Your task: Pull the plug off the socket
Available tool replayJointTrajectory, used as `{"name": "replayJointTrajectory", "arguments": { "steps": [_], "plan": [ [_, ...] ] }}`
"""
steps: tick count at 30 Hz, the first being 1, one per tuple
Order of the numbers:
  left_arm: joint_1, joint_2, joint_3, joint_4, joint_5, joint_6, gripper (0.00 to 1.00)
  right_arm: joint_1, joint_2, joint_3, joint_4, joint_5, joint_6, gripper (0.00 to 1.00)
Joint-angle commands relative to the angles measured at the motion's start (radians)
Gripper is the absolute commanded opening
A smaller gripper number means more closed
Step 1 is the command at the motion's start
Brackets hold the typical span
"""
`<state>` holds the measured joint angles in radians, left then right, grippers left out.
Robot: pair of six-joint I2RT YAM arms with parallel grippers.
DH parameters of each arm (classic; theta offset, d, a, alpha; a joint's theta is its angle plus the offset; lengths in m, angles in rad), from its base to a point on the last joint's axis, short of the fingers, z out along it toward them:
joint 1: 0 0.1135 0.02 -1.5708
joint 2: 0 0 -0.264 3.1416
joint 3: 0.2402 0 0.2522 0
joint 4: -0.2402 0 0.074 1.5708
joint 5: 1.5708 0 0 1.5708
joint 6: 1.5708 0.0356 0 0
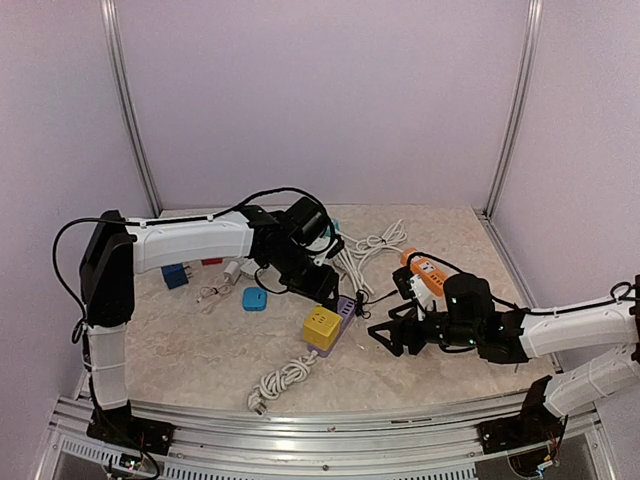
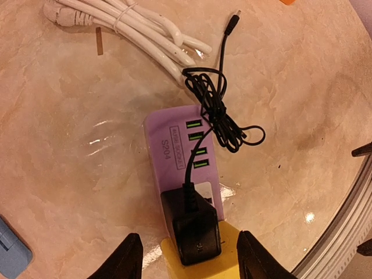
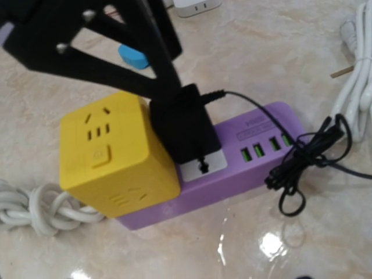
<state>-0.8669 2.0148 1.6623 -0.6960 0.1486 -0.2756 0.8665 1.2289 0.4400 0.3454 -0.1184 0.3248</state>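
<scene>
Black plug [image 2: 192,229] sits seated in purple power strip [image 2: 174,145], hard against yellow cube socket [image 3: 110,157], mid worktop [image 2: 70,145]. Its thin black cable [image 2: 218,110] lies tangled over the strip's green ports. Left end effector [image 2: 190,238] hangs over the plug, fingers spread on either side and not clamping it. Right end effector [image 1: 385,335] is near the strip's right end, spread, holding nothing. White cable bundle [image 2: 145,26] lies behind the strip.

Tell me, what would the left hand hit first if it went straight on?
Probably the black plug in the purple power strip; it sits right ahead, though depth is unclear.
</scene>
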Motion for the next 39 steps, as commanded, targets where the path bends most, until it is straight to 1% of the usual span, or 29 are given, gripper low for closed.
{"name": "replayJointTrajectory", "arguments": {
  "steps": [1,5,11,16,18,26,28,39],
  "plan": [
    [-0.02,0.051,0.053,-0.06,-0.024,0.025,0.53,0.027,0.031,-0.031,0.104,0.026,-0.031,0.8],
    [-0.029,0.071,0.067,-0.077,-0.042,0.027,0.49,0.049,0.079,-0.044,0.16,0.062,-0.053,0.81],
    [-0.038,0.094,0.074,-0.091,-0.049,0.024,0.45,0.08,0.139,-0.089,0.302,0.111,-0.08,0.84],
    [-0.041,0.1,0.075,-0.088,-0.043,0.023,0.38,0.098,0.21,-0.121,0.448,0.111,-0.137,0.86],
    [-0.041,0.098,0.074,-0.087,-0.038,0.021,0.33,0.109,0.246,-0.119,0.485,0.112,-0.164,0.87],
    [-0.043,0.082,0.063,-0.083,-0.012,0.017,0.17,0.154,0.349,-0.078,0.563,0.169,-0.236,0.88],
    [-0.043,0.081,0.065,-0.083,-0.007,0.019,0.14,0.162,0.374,-0.069,0.584,0.181,-0.251,0.89],
    [-0.044,0.079,0.061,-0.078,0.014,0.015,0.09,0.197,0.488,0.011,0.654,0.206,-0.313,0.94]
  ]
}}
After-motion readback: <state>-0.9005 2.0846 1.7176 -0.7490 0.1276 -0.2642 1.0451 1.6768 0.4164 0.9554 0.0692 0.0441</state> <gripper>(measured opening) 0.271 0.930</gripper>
